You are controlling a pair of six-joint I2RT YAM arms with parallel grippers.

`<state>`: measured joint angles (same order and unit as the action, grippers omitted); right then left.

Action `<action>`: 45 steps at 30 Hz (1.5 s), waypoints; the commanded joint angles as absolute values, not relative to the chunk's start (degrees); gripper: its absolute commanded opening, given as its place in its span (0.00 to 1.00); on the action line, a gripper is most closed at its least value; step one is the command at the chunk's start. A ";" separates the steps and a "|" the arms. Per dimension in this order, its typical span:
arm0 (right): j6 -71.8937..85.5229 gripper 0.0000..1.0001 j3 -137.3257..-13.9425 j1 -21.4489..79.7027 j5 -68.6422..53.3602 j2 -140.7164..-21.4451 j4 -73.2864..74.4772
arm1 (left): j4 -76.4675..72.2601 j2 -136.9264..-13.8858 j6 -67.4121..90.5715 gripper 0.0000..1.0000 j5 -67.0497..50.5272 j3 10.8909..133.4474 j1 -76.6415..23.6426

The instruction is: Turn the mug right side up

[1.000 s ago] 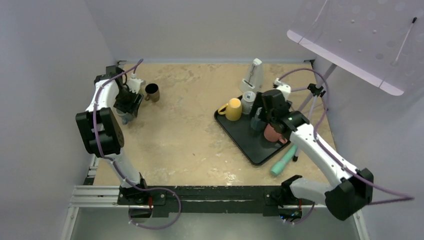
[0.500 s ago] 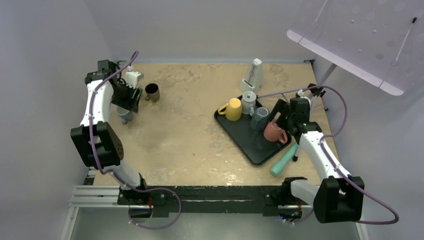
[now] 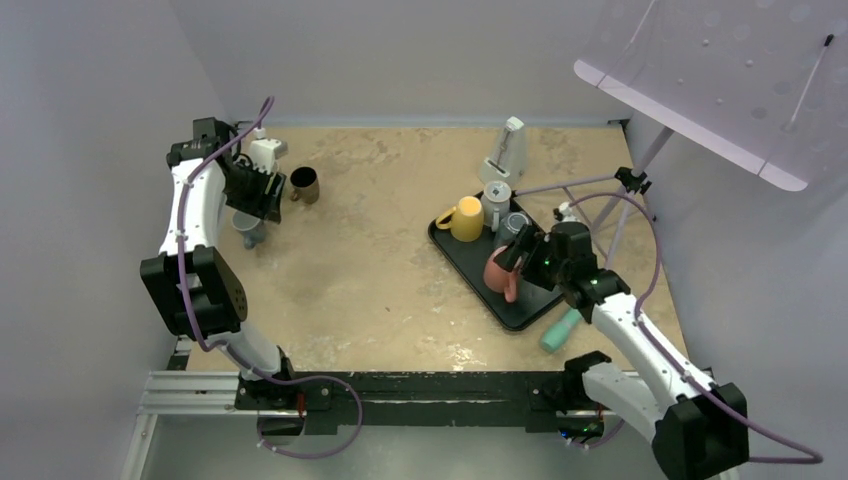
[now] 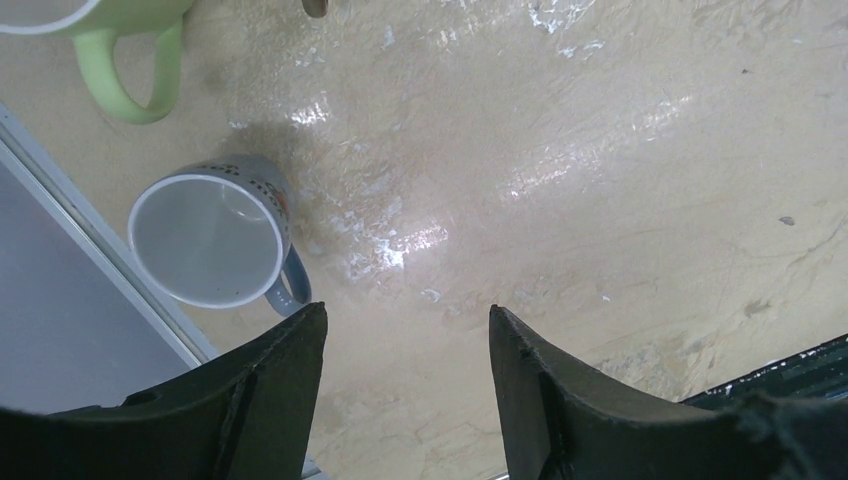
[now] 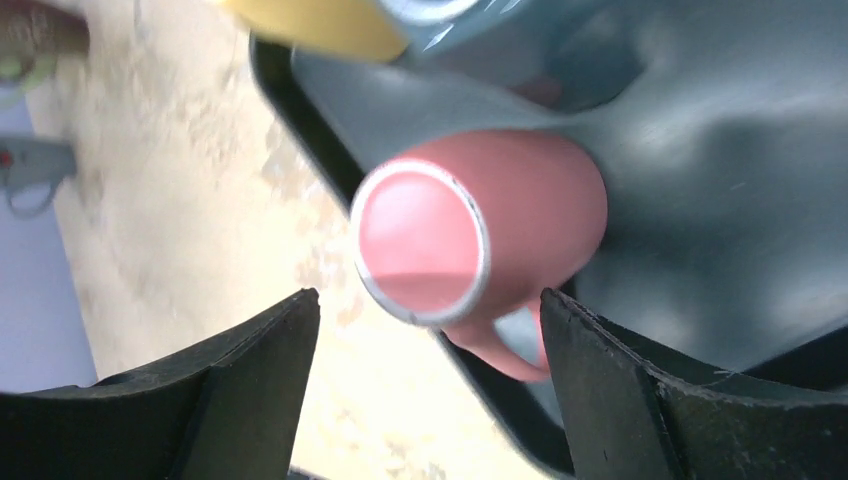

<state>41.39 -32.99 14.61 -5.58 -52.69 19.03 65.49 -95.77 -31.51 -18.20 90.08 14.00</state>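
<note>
The right gripper (image 5: pixel 422 310) is found with jaws apart, nothing clamped. Ahead, between them, the pink mug (image 5: pixel 500 210) is seen standing upside down at the edge of the black tray (image 3: pixel 530 305), with no contact observed. Farther off, the left gripper (image 4: pixel 405 320) is likewise found spread and empty above the table (image 4: pixel 620 150), and a grey mug (image 4: pixel 205 240) is recorded upright below it.

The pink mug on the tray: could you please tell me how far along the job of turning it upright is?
Done: the grey mug below the open left gripper already stands upright. In hand: the pink mug stands upside down at the tray edge, base facing the open right gripper, apparently not yet gripped. Left: grasp it and stand it on its base.
</note>
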 commanded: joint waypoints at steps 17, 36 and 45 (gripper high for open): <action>50.10 0.80 -44.10 42.63 25.84 -69.61 29.92 | 67.98 -95.90 -30.82 0.65 -23.95 93.87 14.05; 41.53 0.00 -44.68 42.64 24.68 -63.47 23.00 | 75.48 -89.67 -28.87 0.76 -36.64 97.45 13.78; 42.69 0.00 -53.13 42.60 6.43 -50.97 4.33 | 82.27 -85.19 -16.51 1.00 -63.19 110.32 6.47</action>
